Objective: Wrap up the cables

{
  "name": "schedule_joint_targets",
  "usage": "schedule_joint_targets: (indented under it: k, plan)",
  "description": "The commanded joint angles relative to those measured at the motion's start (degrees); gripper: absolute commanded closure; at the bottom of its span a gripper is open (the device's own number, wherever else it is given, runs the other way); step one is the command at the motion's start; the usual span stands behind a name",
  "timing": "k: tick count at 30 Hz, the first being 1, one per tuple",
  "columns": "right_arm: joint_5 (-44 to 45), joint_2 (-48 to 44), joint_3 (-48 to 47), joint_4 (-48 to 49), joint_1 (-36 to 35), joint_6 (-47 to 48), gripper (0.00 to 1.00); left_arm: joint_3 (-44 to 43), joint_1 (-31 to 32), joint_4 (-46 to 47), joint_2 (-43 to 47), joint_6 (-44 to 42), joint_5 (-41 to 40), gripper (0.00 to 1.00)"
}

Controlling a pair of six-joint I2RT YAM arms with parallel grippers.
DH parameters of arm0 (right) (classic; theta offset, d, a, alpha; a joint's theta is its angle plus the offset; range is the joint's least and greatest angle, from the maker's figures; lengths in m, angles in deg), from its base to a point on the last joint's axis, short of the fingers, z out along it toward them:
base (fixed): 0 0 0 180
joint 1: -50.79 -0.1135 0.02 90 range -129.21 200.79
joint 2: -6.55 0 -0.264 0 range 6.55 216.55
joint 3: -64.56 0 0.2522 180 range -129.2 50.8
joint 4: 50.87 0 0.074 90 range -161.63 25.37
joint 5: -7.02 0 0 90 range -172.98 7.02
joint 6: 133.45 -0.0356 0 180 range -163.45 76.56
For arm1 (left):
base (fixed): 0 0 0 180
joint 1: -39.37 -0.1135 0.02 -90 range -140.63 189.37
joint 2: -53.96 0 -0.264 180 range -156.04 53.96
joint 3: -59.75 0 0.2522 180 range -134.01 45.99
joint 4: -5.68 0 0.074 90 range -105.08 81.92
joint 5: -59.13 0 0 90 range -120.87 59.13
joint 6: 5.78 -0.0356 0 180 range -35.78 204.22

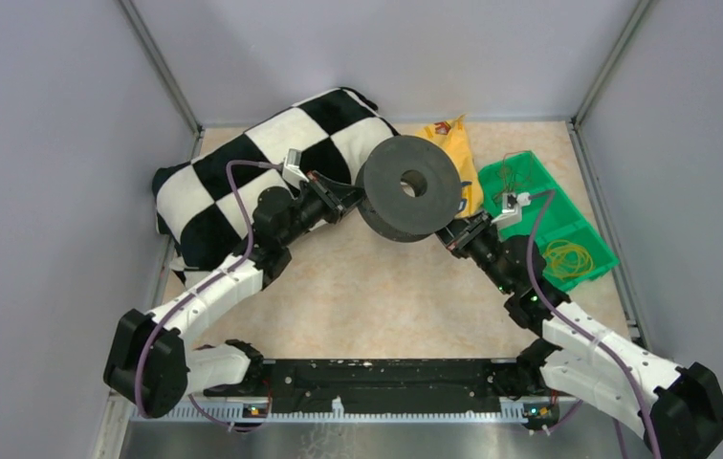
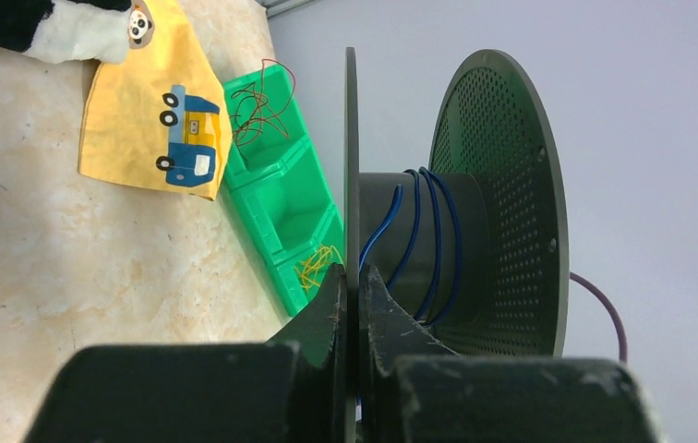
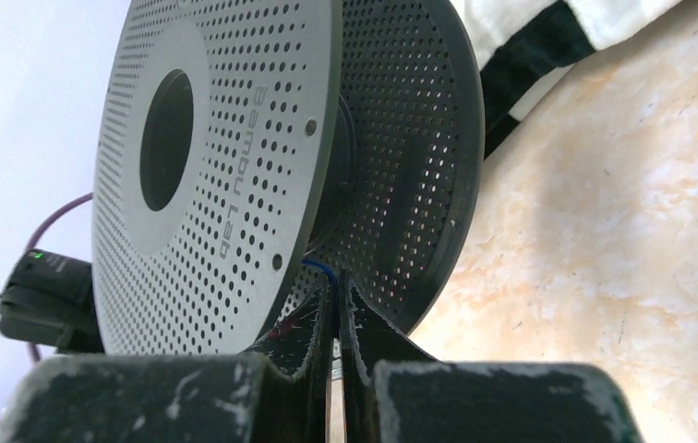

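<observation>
The dark grey spool point(image 1: 410, 186) is held up nearly flat above the table, between both arms. My left gripper point(image 1: 346, 199) is shut on the thin rim of one flange point(image 2: 352, 138). A thin blue cable point(image 2: 419, 231) runs round the hub in a few turns between the flanges. My right gripper point(image 1: 451, 232) is at the spool's lower right edge. In the right wrist view it point(image 3: 336, 288) is shut on the blue cable point(image 3: 316, 265), which leads up between the perforated flanges point(image 3: 234, 185).
A green divided tray point(image 1: 554, 225) at the right holds loose dark wires point(image 1: 506, 177) and yellow wires point(image 1: 568, 258). A yellow printed bag point(image 1: 453, 143) lies behind the spool. A black-and-white checkered cushion point(image 1: 262, 172) fills the back left. Grey walls enclose the table.
</observation>
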State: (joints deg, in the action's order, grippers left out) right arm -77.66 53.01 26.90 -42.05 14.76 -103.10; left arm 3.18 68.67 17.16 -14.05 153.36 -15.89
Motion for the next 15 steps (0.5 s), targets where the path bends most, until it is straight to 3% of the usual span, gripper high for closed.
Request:
schedule_joint_targets:
  k: [1,15]
  plan:
    - [-0.32,-1.93,1.30,6.53,1.32,-1.79,1.00,2.67,-2.32,15.16,1.33,1.98,7.17,1.00]
    - [-5.09,-8.14,3.42,6.08,3.24,-1.72,1.00,4.08,-5.45,31.30,-3.82,6.49,18.89,1.00]
